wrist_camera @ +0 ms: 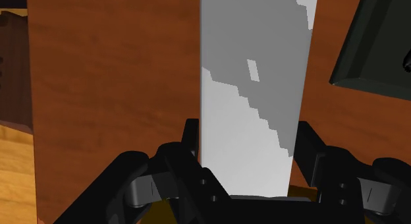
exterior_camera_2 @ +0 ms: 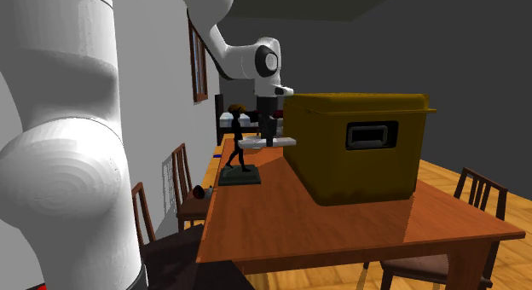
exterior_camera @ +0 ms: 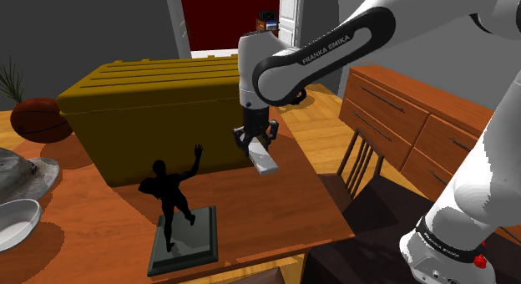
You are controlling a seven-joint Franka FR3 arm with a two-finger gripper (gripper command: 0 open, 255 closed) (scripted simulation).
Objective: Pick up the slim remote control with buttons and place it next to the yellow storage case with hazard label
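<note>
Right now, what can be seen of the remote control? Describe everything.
The remote is a slim, flat, plain grey slab with one small lighter mark on its face; no buttons are distinguishable. The gripper clasps it near the middle, both ends jutting out. It hangs above the wooden table, near the yellow case, touching nothing else.

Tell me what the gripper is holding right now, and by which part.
The gripper is shut on the grey remote, its fingers pinching the two long sides near the middle; both ends stick out beyond them.
</note>
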